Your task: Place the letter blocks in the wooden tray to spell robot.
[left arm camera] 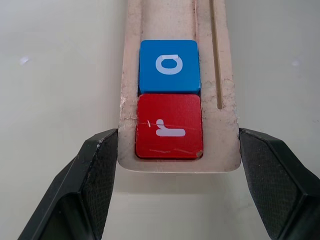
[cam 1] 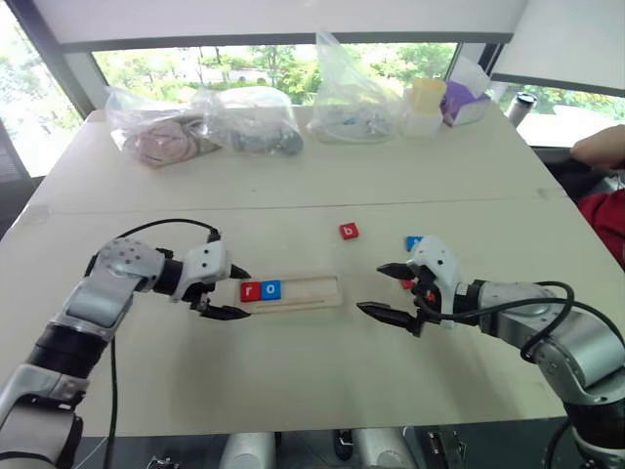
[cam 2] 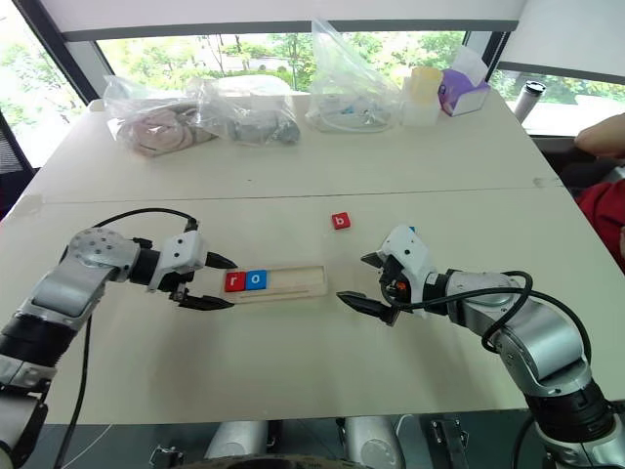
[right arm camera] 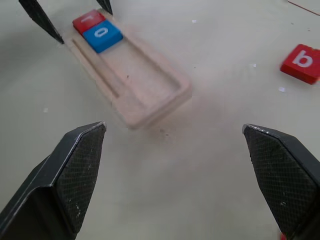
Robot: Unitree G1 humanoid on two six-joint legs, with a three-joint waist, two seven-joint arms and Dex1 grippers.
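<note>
a long pale worktop (cam 1: 293, 371) holds a narrow wooden tray (cam 1: 308, 290) lying crosswise near the middle. two letter blocks sit side by side at the tray's left end: a red r block (cam 1: 250, 290) at the very end and a blue o block (cam 1: 271, 289) touching it. the other slots of the tray are bare wood.

the left claw (cam 1: 230, 293) sits at the tray's left end, pointing along the tray. in the left wrist view its two black fingers (left arm camera: 95, 175) straddle that end, one against each long outer side of the rim, so it is clamped across the tray's width rather than on a block.

the right claw (cam 1: 386, 289) hovers just beyond the tray's right end, apart from it, with its two fingers spread wide and nothing between them. in the right wrist view the tray stretches away from it towards the left claw.

a red b block (cam 1: 349, 232) lies loose on the worktop beyond the tray's right end, well apart from the tray. another blue block (cam 1: 413, 241) peeks out just behind the right claw's white housing, its letter hidden, and a sliver of a red block (cam 1: 406, 284) shows beside that claw, mostly covered.

along the far edge of the worktop stand clear plastic bags (cam 1: 244, 122) with contents, a pale yellow cup (cam 1: 427, 98) and a purple box (cam 1: 461, 100). a person's arm and red clothing (cam 1: 605, 195) show at the right edge.
</note>
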